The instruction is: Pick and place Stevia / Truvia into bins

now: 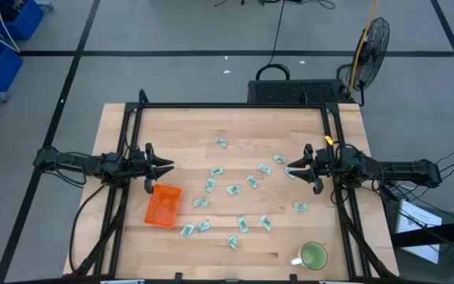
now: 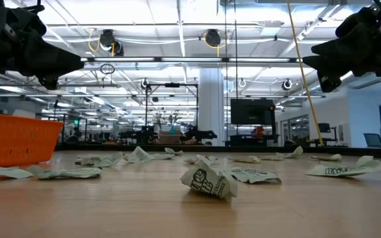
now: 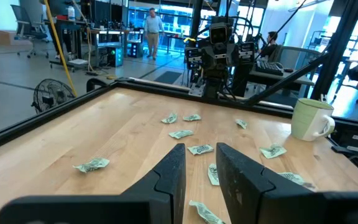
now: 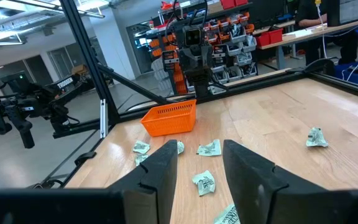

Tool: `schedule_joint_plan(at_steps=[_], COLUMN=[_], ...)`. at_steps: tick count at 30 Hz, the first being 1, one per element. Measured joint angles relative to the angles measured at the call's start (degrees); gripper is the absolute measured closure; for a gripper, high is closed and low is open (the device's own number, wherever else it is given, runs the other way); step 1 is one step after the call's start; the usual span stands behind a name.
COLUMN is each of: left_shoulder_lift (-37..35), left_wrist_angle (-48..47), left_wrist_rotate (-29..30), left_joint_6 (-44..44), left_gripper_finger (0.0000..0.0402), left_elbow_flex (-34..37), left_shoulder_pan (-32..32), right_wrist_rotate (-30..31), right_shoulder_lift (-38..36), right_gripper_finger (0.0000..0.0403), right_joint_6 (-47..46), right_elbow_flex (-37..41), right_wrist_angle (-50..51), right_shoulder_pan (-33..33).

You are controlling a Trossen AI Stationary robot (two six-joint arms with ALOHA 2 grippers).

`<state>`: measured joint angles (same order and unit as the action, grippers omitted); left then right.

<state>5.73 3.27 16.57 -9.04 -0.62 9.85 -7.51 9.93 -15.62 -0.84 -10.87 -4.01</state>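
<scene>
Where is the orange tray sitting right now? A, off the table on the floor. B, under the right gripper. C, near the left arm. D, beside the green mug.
C: in the high view the orange tray lies on the table just below the left gripper, far from the green mug.

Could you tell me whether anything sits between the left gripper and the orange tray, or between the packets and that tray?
Nothing visible does. The left gripper, open, hangs beside the orange tray over bare wood. The packets lie scattered toward the right gripper; the green mug stands off at the corner.
</scene>
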Motion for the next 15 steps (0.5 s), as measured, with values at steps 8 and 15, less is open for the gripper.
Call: schedule_joint_plan(at_steps=[8,15], left_shoulder_lift=[0.01,0.01], left_wrist_angle=[0.0,0.0], left_wrist_rotate=[0.01,-0.01], left_joint_6=[0.01,0.01], left_gripper_finger=[0.0309,0.0309], left_elbow_flex=[0.01,0.0], left_shoulder_pan=[0.0,-0.01], right_wrist_rotate=[0.0,-0.02], right_shoulder_lift=[-0.01,-0.01], right_gripper_finger=[0.0277,0.0277], right_joint_6=[0.01,0.02], right_elbow_flex=[0.01,0.02], right_wrist_angle=[0.0,-0.02], right_shoulder_pan=[0.0,-0.02])
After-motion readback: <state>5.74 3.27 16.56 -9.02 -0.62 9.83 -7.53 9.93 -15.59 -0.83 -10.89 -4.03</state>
